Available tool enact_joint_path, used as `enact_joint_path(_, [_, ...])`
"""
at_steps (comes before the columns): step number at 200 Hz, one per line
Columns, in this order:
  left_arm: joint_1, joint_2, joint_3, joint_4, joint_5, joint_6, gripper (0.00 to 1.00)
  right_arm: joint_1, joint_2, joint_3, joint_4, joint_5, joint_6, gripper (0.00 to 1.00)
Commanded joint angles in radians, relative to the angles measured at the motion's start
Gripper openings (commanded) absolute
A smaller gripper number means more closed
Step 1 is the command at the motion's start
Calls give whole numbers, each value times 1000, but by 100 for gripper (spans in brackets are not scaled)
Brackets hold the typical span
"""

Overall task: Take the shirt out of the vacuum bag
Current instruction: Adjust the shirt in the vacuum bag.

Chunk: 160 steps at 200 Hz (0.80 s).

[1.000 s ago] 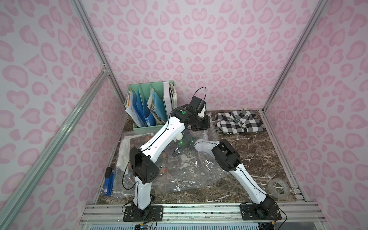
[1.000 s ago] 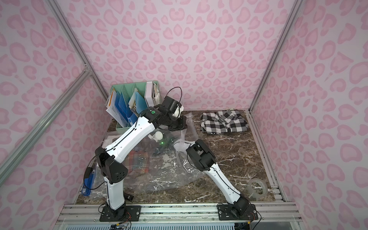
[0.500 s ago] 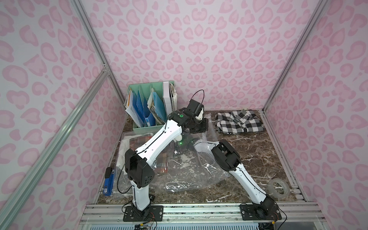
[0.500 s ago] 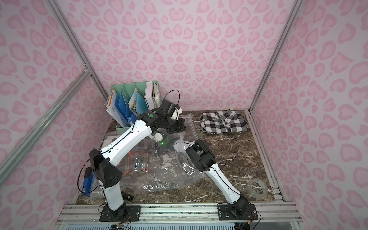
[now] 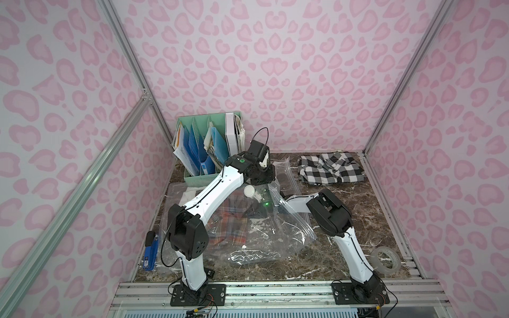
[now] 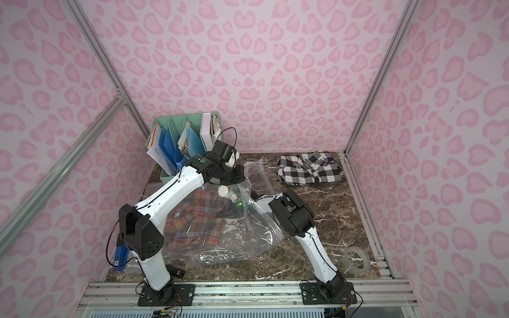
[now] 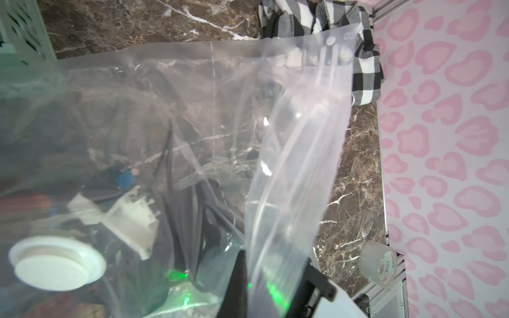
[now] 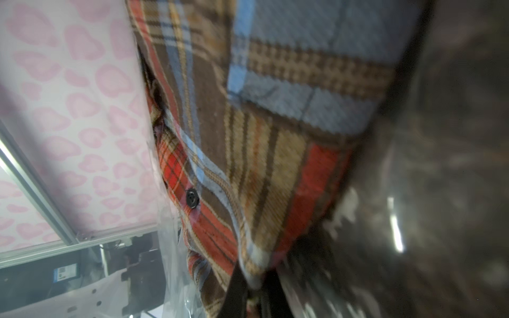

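The left gripper [image 5: 263,179] is clamped on the raised edge of the vacuum bag [image 5: 278,236], which sags beneath it, while the right gripper [image 8: 254,289], reaching inside that bag, pinches a fold of the plaid shirt [image 8: 261,124] lying just ahead of it.

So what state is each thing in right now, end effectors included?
vacuum bag: mouth open, one edge lifted.
plaid shirt: inside the bag, not yet out.
left end effector: shut on the bag's edge.
right end effector: inside the bag, shut on the plaid shirt.
checked shirt: crumpled, outside the bag.
tape roll: lying flat.
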Motion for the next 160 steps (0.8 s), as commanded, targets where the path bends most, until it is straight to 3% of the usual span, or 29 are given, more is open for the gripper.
enact_joint_path(1, [13,-12,-25,27,-24,25,4,-13,-34,-33,-63,36,-58,0])
enact_joint_path(58, [45,-30,-82,57,-14,38,4,-21,-132,-33,-177,19,-162,0])
enact_joint_path(103, [82,-66,-126,73,2,51,4,-27,-222,-126,-109,-14,-142,0])
enact_joint_path(160, [87,-99,-223,128,35,50,4,-48,-261,-108,-26,-64,-72,0])
